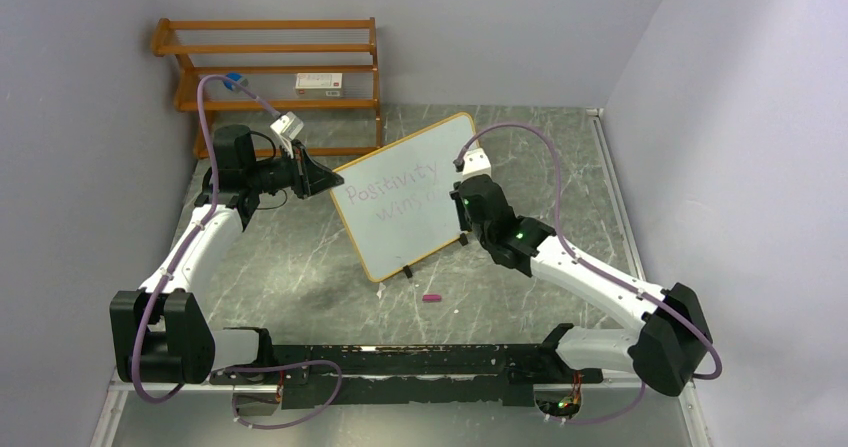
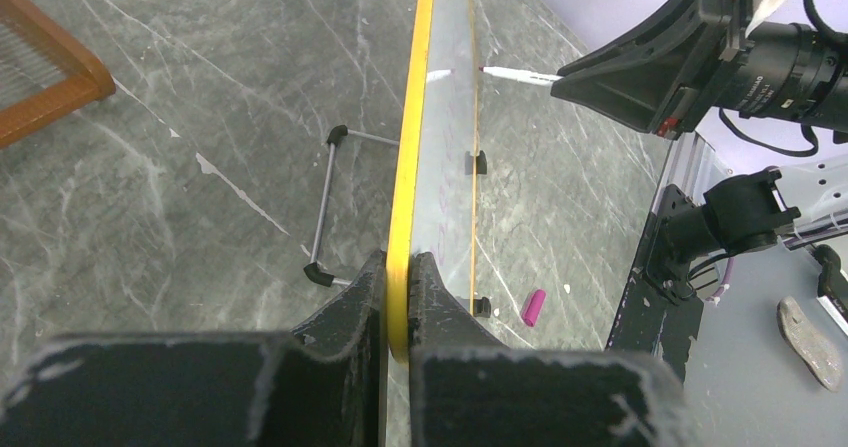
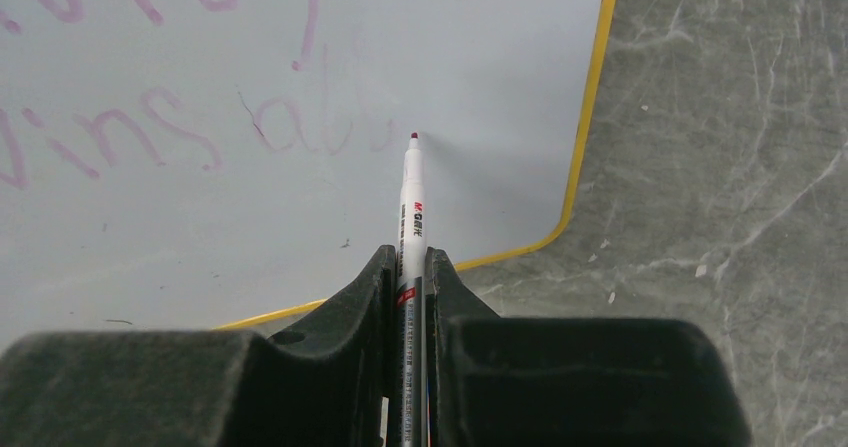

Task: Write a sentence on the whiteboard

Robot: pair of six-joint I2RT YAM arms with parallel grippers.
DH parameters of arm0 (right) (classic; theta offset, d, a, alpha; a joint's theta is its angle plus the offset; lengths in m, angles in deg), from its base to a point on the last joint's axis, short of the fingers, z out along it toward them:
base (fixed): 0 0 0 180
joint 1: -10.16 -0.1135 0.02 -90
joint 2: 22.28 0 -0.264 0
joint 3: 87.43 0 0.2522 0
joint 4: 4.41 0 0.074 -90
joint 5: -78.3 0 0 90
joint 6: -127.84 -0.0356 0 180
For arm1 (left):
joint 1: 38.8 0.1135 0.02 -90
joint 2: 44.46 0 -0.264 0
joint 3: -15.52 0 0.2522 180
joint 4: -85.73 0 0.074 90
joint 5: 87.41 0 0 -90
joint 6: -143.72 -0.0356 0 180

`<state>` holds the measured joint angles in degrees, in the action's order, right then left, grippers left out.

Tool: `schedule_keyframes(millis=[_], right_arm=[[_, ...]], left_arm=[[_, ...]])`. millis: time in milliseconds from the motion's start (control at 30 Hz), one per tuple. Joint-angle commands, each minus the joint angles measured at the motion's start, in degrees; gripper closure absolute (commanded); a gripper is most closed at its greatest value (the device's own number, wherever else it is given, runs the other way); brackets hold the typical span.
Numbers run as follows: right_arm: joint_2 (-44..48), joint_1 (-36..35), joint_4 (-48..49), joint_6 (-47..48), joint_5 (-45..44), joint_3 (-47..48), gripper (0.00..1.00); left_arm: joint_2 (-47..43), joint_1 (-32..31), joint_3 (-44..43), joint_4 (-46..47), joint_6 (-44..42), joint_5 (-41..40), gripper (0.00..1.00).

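Observation:
The whiteboard (image 1: pixel 400 235) stands tilted at mid-table on small black feet. The sentence (image 1: pixel 390 189) in purple handwriting reads "Positivity" over "wins". My left gripper (image 1: pixel 325 179) is shut on the board's left edge; the left wrist view shows the yellow frame (image 2: pixel 412 147) pinched at my left gripper (image 2: pixel 400 262). My right gripper (image 1: pixel 462 192) is shut on a white marker (image 3: pixel 411 202). In the right wrist view (image 3: pixel 408 257) the marker's tip sits just off the board (image 3: pixel 480 57), right of faint purple strokes (image 3: pixel 300 132) after "wins" (image 3: pixel 120 142). The marker also shows in the left wrist view (image 2: pixel 520 75).
A wooden shelf rack (image 1: pixel 270 67) with a small box (image 1: pixel 320 83) stands against the back wall. A pink marker cap (image 1: pixel 432 297) lies on the table in front of the board, also in the left wrist view (image 2: pixel 533 307). A black rail (image 1: pixel 400 362) runs along the near edge.

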<state>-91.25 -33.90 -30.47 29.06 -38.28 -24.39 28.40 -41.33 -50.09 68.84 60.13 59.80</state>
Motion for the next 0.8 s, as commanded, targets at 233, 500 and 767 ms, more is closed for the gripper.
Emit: schedule_keyframes(millis=[233, 500, 767], right_arm=[[-1.73, 1.58, 5.41, -0.11, 1.74, -1.48, 1.00], [-2.69, 2.01, 6.22, 0.10, 1.93, -1.70, 1.00], [0.92, 2.18, 5.20, 0.07, 1.54, -2.48, 1.00]], left_arm=[[0.98, -0.82, -0.28, -2.16, -5.47, -2.69, 0.95], [0.79, -0.82, -0.26, -1.98, -5.37, -2.44, 0.95], [0.54, -0.82, -0.14, -1.85, -5.04, -2.63, 0.95]])
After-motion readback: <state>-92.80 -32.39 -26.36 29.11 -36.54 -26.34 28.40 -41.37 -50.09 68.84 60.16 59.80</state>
